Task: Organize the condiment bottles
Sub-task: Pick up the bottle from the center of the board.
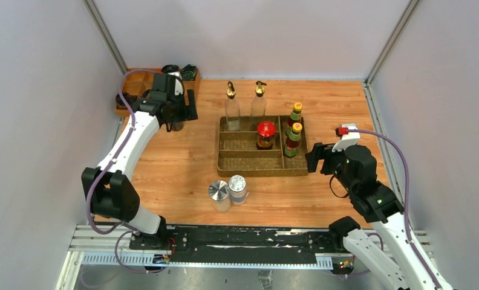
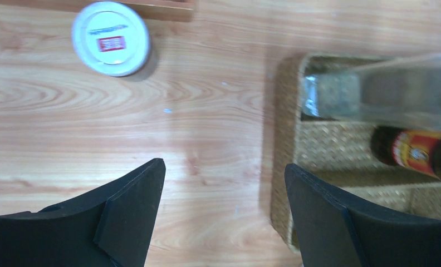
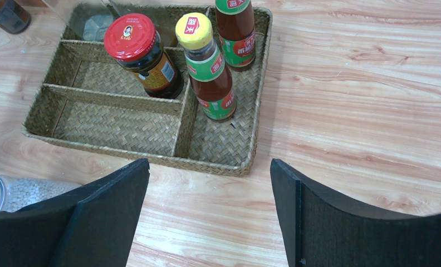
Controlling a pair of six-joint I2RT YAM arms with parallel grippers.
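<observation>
Condiment bottles mid-sort on a wooden table [image 1: 346, 103]: a red-lidded jar [image 1: 265, 134] stands upright in the middle compt. of the woven tray [image 1: 261, 173], w/ two yellow-capped sauce bottles [image 1: 293, 139] upright, one behind the other, in the tray's R-hand compt., just beside the jar. One clear gold-spouted bottle [image 1: 231, 107] stands in the tray's back-L compt.; a second clear bottle [image 1: 259, 99] is at the tray's back rim, though whether inside or just behind it can't be told. Outside the tray, two silver-lidded shakers [image 1: 218, 194] stand side by side, touching, near its front rim, & a white-lidded jar [image 2: 111, 38] sits on the table to the tray's L, near its back corner. The L gripper [image 2: 224, 167] hovers over bare table between that jar & the tray's L wall, jaws spread wide, gripping nothing. The R gripper [image 3: 210, 164] hangs just off the tray's R wall, facing the tray, jaws likewise wide apart & empty. Further L of the tray, at the table's back corner, a wooden box [image 1: 134, 90] holds dark rolled bundles [image 1: 190, 71].
</observation>
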